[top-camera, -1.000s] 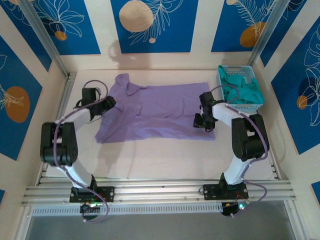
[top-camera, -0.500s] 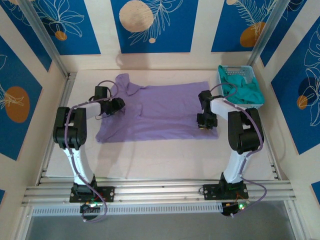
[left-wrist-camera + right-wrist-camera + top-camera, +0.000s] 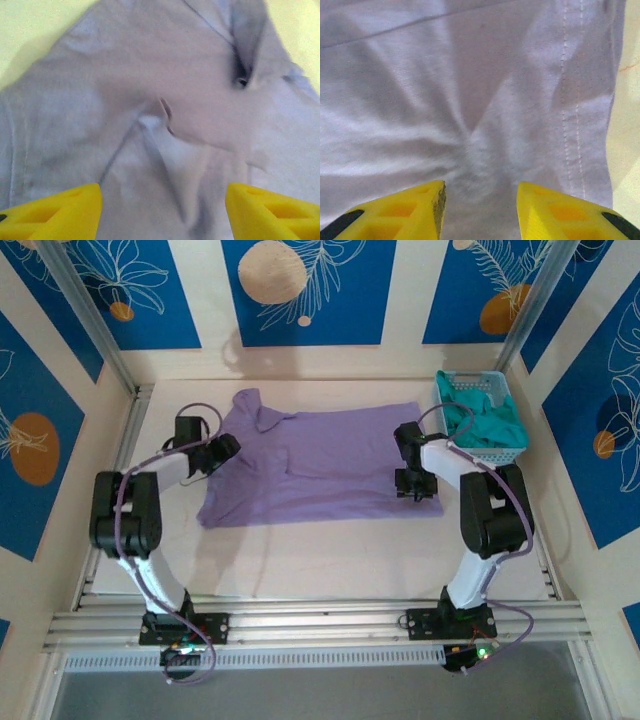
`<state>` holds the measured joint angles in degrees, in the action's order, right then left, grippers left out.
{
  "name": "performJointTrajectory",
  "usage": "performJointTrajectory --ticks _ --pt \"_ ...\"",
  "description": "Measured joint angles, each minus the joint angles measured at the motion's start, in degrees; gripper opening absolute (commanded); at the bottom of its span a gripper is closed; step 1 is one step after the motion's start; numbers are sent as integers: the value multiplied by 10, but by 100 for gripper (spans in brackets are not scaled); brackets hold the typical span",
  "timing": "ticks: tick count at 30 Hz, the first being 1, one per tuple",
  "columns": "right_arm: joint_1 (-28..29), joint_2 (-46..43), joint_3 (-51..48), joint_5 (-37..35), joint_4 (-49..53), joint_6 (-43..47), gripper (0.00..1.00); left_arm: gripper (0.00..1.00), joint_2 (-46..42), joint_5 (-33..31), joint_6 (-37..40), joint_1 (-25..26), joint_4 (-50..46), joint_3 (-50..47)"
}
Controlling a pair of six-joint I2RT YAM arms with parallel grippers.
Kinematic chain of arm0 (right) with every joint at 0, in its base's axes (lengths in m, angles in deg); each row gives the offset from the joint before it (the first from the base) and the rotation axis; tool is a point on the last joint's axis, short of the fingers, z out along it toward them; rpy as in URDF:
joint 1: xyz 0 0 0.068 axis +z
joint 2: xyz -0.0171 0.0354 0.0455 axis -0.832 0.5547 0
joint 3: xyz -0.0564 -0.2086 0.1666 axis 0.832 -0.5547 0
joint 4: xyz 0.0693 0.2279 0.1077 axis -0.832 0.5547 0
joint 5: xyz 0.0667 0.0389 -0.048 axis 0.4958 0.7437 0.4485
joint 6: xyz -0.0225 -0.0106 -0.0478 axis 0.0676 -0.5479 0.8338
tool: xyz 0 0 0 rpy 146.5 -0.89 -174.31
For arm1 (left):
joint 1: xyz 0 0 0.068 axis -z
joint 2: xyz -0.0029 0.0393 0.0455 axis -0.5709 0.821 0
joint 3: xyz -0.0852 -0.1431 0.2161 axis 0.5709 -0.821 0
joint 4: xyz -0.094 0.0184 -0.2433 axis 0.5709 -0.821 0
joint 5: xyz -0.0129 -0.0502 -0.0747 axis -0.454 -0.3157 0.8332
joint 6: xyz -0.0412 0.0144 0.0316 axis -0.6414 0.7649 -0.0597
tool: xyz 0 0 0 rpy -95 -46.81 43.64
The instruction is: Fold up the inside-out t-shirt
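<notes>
Near half of the counter (image 3: pixel 300 560) is bare, so there is free passage between my arms. The t-shirt (image 3: pixel 320 465) lies flat mid-counter and is passable above. A basket (image 3: pixel 497 388) with a teal garment (image 3: pixel 490 425) blocks the far right corner, near my right tool (image 3: pixel 412 483). A bare strip runs between my left tool (image 3: pixel 222 450) and the left rail (image 3: pixel 128 445). A narrow free strip runs along the back wall (image 3: pixel 300 360).
</notes>
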<state>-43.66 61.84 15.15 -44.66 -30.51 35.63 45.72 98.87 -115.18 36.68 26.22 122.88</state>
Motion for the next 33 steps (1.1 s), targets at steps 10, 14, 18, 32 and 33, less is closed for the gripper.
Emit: performJointTrajectory --ticks 10,14,18,32,33 --pt "-29 39 0 5 -12 2 37 61 -195 44 2 36 -35 -214" --pt "-17 41 5 1 1 2 33 58 -214 44 7 36 -68 -268" --pt "-3 34 -5 -3 19 -8 33 57 -266 37 9 36 -78 -309" --pt "31 -158 -99 42 11 -64 51 65 -462 -52 -38 35 -242 -294" --pt "19 -156 -84 47 -8 -61 51 65 -423 -58 -29 35 -231 -260"
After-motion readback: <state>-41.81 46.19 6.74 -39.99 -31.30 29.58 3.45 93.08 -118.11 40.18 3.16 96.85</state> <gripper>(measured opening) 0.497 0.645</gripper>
